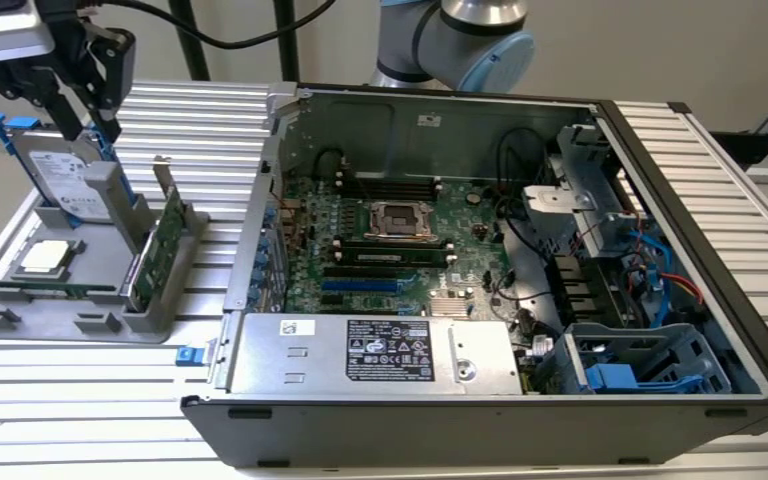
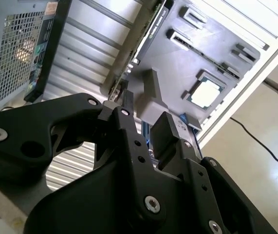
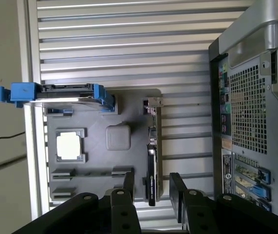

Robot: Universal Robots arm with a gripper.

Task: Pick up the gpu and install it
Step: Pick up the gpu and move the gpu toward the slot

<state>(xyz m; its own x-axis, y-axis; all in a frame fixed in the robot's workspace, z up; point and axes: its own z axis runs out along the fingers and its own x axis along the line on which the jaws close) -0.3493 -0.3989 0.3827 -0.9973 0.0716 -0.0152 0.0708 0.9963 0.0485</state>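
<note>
The gpu (image 1: 157, 250) stands on edge in a slot of the grey holder tray (image 1: 77, 322), green board facing the computer case and silver bracket at its far end. In the first wrist view the gpu (image 3: 152, 161) shows edge-on. In the second wrist view the gpu (image 2: 151, 29) has its black face showing. My gripper (image 1: 91, 120) hangs high over the tray at the exterior view's upper left, above the hard drive and clear of the card. In both wrist views the gripper (image 3: 153, 192) (image 2: 143, 129) is open with nothing between its black fingers.
A silver hard drive (image 1: 64, 175) in a blue frame stands in the same tray, with a processor chip (image 1: 47, 257) lying flat beside it. The open computer case (image 1: 684, 180) with its motherboard (image 1: 398, 230) lies to the exterior view's right. The table is ribbed aluminium.
</note>
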